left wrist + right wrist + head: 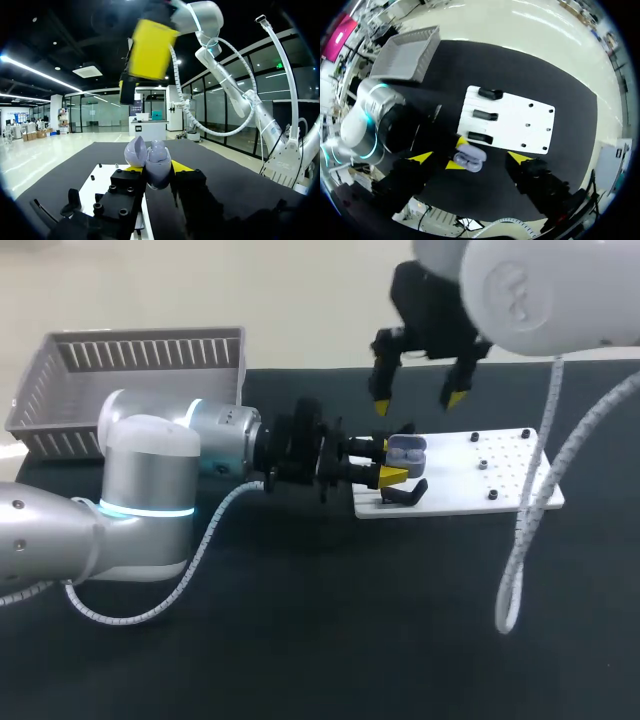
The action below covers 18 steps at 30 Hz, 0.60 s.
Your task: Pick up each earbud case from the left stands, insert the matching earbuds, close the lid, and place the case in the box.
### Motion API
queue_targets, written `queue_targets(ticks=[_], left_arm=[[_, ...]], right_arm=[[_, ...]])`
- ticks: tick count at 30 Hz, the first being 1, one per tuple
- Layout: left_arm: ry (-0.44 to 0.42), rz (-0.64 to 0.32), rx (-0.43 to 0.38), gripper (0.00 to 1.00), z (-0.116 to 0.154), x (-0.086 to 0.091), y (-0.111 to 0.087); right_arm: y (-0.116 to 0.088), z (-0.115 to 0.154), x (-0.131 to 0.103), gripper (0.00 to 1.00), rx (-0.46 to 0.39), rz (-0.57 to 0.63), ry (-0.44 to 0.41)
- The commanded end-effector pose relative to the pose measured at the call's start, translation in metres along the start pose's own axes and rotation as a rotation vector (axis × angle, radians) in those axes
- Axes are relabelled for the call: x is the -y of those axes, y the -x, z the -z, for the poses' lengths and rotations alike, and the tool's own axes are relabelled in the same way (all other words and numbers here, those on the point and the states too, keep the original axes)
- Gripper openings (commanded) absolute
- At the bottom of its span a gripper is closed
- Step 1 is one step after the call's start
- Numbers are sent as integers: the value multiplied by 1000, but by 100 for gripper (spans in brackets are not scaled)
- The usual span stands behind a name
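A lavender earbud case (pixel 406 451) is held over the left end of the white stand board (pixel 470 485), with my left gripper (pixel 390 461) shut on it from both sides. In the left wrist view the case (pixel 152 160) sits between the fingers with its lid (pixel 135 150) raised. My right gripper (pixel 417 400) hangs open a little above the case, its yellow fingertips (pixel 149 49) spread wide with nothing between them. From the right wrist view the case (pixel 470 160) lies straight below the right gripper (pixel 470 158).
Black stands (pixel 485 115) line the board's left edge (pixel 520 120). A grey slatted basket (pixel 130 375) stands at the back left of the black table (pixel 330 620). The right arm's white cable (pixel 520 560) hangs over the board's right end.
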<state>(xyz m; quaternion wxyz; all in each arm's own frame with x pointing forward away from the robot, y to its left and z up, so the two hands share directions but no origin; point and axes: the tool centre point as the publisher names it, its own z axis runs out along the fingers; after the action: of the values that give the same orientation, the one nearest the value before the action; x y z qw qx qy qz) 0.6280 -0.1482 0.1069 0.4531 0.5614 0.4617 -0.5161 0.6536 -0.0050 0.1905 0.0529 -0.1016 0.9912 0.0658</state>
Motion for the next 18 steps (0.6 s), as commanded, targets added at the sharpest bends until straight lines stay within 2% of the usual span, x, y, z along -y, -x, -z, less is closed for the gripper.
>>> queue_targets(ticks=[1,9,18], left_arm=[[4,-2,1,0,0,1,-1],[4,-2,1,0,0,1,-1],[4,-2,1,0,0,1,-1]], right_arm=[[6,-11,23,100,78,-65,-12],[24,-41,53,100,57,-158,-31],[13,-64,60,100,-14,-168,-14]])
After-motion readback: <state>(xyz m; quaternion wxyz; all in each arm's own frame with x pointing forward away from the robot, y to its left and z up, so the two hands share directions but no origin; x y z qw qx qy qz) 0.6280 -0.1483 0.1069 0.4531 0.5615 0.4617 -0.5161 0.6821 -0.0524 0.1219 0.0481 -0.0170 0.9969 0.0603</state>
